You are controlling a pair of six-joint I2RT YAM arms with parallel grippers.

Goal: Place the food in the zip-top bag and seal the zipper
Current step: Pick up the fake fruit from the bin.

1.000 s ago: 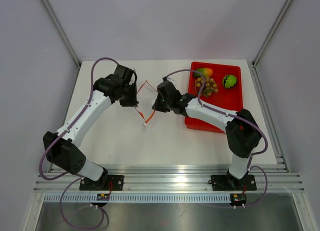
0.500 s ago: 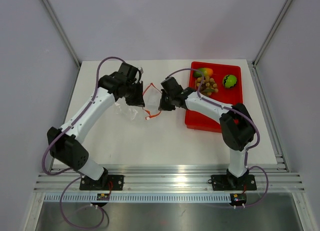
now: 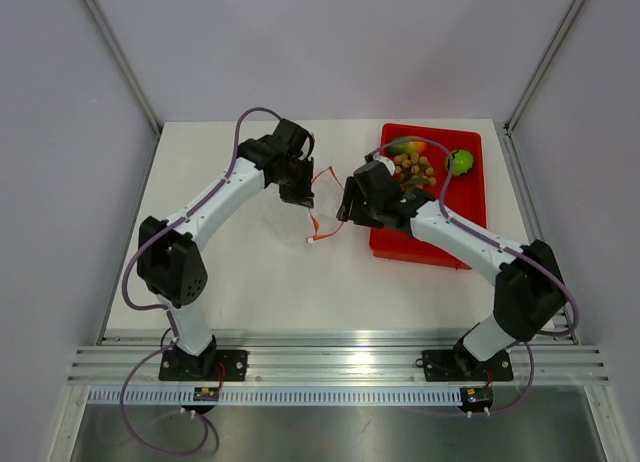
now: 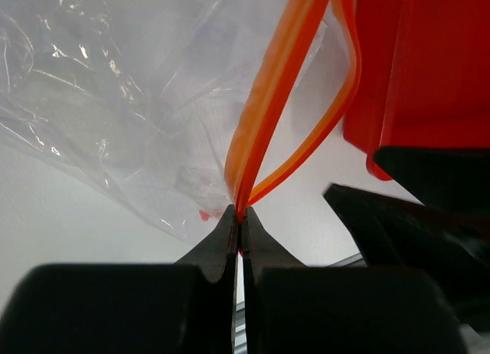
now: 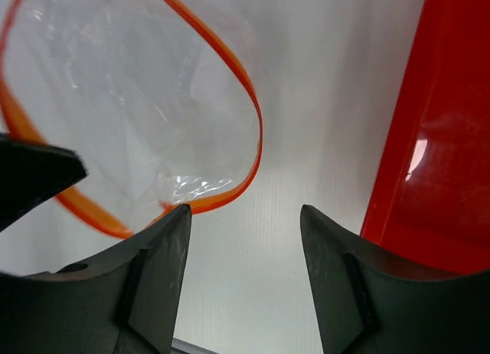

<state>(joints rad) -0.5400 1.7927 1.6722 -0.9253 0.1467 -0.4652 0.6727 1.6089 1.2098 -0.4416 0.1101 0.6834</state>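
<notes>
The clear zip-top bag (image 3: pixel 287 218) hangs with its mouth spread open, just left of the red tray (image 3: pixel 432 244). Its orange-red zipper (image 3: pixel 324 178) forms a loop. My left gripper (image 3: pixel 303 194) is shut on one end of the zipper (image 4: pixel 269 101), the strip pinched between its tips (image 4: pixel 239 217). My right gripper (image 3: pixel 346 214) stands open beside the mouth, with nothing between its fingers (image 5: pixel 245 216); the zipper loop (image 5: pixel 246 116) lies just off its left finger. The food sits in the tray: a mango shape (image 3: pixel 410 145), tan-brown balls (image 3: pixel 412 170) and a green fruit (image 3: pixel 461 162).
The tray's left wall (image 5: pixel 436 139) runs close along the right side of my right gripper. White table surface lies in front of the bag and to its left. Metal rails border the table's near edge.
My left gripper carried the bag rightward toward the tray. My right gripper let go of the zipper, opened, and shifted right beside the tray.
</notes>
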